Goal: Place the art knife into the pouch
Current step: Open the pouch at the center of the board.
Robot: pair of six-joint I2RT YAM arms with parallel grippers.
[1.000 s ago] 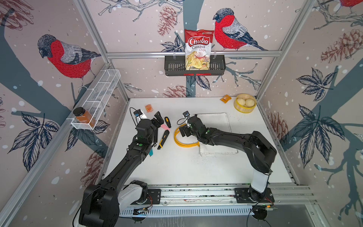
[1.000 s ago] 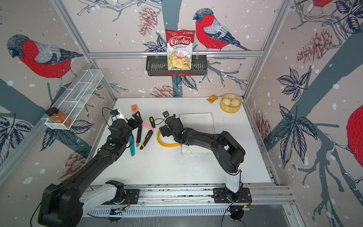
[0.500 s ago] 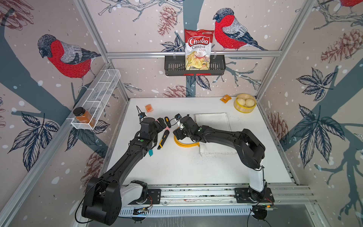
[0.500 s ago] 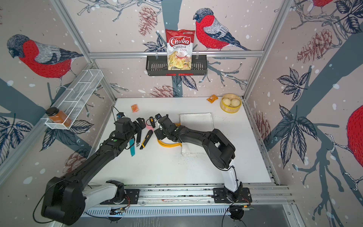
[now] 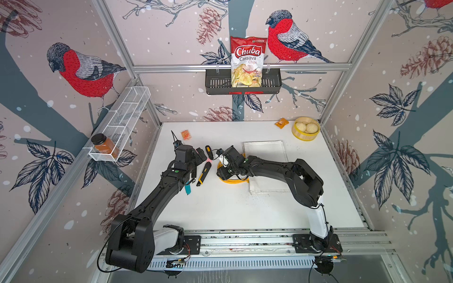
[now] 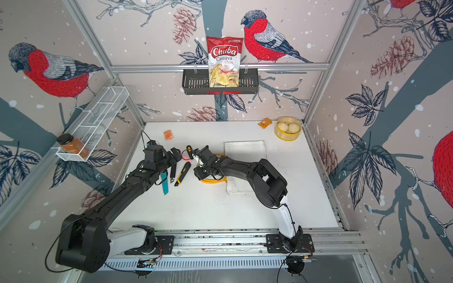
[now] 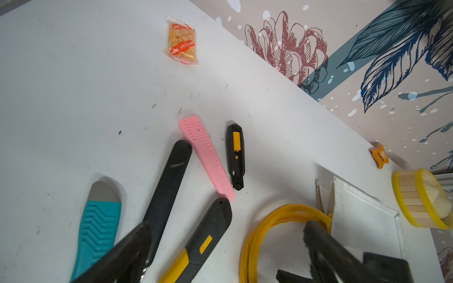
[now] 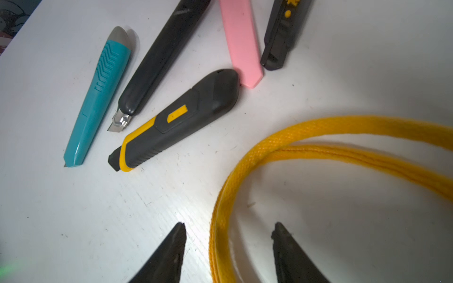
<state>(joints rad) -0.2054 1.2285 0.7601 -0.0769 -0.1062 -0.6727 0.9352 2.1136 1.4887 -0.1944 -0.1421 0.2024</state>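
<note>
Pouch handle (image 8: 318, 127), a yellow loop, passes between the right gripper's (image 8: 229, 224) parted fingers, which straddle it without clamping. The white pouch (image 5: 266, 152) lies to the right of them. The left gripper (image 7: 226, 225) gapes wide, holding nothing, with the black-and-yellow art knife (image 7: 206, 235) lying untouched between its fingertips and a pink cutter (image 7: 206, 152) just past them

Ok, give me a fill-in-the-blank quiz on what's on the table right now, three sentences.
The right claw straddles the ____ handle of the pouch.
The round bowl holds ____ buns.
The chips bag stands in a ____ wall basket.
Missing words: yellow, two, black.
</note>
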